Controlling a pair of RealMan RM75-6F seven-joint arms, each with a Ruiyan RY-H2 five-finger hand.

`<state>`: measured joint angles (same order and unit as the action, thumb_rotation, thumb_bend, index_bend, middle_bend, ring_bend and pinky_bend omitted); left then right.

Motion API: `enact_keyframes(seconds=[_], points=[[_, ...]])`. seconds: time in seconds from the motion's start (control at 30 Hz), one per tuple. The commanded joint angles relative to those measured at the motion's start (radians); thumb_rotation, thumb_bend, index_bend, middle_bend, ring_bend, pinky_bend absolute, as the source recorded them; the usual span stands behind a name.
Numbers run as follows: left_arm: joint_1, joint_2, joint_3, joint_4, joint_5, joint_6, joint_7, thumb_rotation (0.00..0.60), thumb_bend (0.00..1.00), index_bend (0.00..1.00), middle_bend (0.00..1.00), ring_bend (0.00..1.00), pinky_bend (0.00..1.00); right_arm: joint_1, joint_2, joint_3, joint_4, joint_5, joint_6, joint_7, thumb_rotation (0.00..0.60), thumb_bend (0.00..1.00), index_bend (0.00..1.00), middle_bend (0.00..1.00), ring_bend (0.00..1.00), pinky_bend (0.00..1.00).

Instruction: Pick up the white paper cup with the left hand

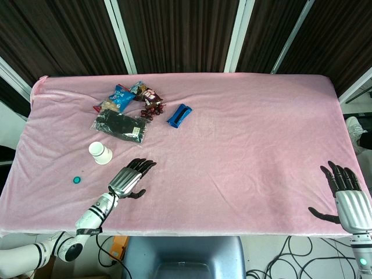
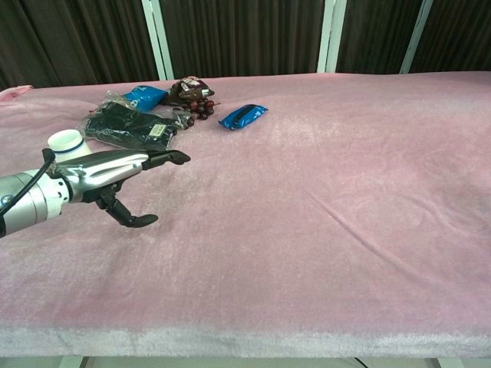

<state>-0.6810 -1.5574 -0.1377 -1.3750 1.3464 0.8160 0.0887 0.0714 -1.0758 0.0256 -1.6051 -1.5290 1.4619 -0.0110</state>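
Covering the table (image 1: 244,151), pink cloth; dark curtains (image 1: 180,32) behind; both hands' fingers spread.

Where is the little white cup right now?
The white paper cup stands on the table's left side, just below the dark packet and beside the open left robot hand.

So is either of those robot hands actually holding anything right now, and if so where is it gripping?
Nothing is held. The left hand is open beside the white paper cup, apart from it. The right hand is open too, over bare pink cloth.
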Motion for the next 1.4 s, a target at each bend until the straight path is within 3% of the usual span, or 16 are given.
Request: enact_keyframes(seconds=[0.03, 0.23, 0.47, 0.73, 0.9, 1.13, 1.23, 1.3, 1.4], points=[[-0.004, -0.003, 0.004, 0.005, -0.012, 0.0, -0.001, 0.6, 0.36, 0.0, 0.06, 0.0, 0.08, 0.002, 0.0, 0.0, -0.001, 0.001, -0.005, -0.002, 0.6, 0.21, 0.0, 0.0, 0.0, 0.0], [-0.005, -0.006, 0.001, 0.019, -0.01, 0.044, 0.021, 0.6, 0.36, 0.0, 0.06, 0.0, 0.08, 0.003, 0.0, -0.002, 0.0, 0.0, -0.011, -0.001, 0.6, 0.21, 0.0, 0.0, 0.0, 0.0], [-0.001, 0.016, -0.044, 0.049, -0.04, 0.144, 0.132, 0.6, 0.34, 0.0, 0.04, 0.0, 0.04, -0.007, 0.013, -0.003, 0.0, -0.001, 0.002, 0.02, 0.6, 0.21, 0.0, 0.0, 0.0, 0.0], [-0.039, 0.05, -0.125, 0.172, -0.243, 0.024, 0.124, 0.6, 0.34, 0.0, 0.03, 0.0, 0.03, -0.008, 0.009, 0.001, 0.001, 0.011, -0.001, 0.003, 0.6, 0.21, 0.0, 0.0, 0.0, 0.0], [-0.049, 0.065, -0.117, 0.226, -0.301, -0.036, 0.126, 0.6, 0.33, 0.0, 0.03, 0.0, 0.03, -0.007, 0.009, 0.004, 0.0, 0.018, -0.007, 0.0, 0.6, 0.21, 0.0, 0.0, 0.0, 0.0], [-0.055, 0.106, -0.088, 0.217, -0.372, -0.132, 0.12, 0.6, 0.34, 0.0, 0.04, 0.0, 0.05, -0.012, 0.007, 0.0, -0.004, 0.005, 0.007, -0.009, 0.6, 0.21, 0.0, 0.0, 0.0, 0.0], [-0.058, 0.107, -0.081, 0.221, -0.39, -0.14, 0.119, 0.6, 0.34, 0.05, 0.09, 0.03, 0.11, -0.013, 0.008, 0.0, -0.004, 0.005, 0.007, -0.008, 0.6, 0.21, 0.0, 0.0, 0.0, 0.0], [-0.061, 0.099, -0.078, 0.235, -0.396, -0.131, 0.125, 0.6, 0.33, 0.19, 0.2, 0.15, 0.26, -0.013, 0.008, -0.001, -0.005, 0.002, 0.008, -0.008, 0.6, 0.21, 0.0, 0.0, 0.0, 0.0], [-0.063, 0.08, -0.075, 0.262, -0.397, -0.117, 0.121, 0.6, 0.33, 0.34, 0.34, 0.28, 0.41, -0.014, 0.009, -0.003, -0.006, -0.002, 0.008, -0.007, 0.6, 0.21, 0.0, 0.0, 0.0, 0.0]])
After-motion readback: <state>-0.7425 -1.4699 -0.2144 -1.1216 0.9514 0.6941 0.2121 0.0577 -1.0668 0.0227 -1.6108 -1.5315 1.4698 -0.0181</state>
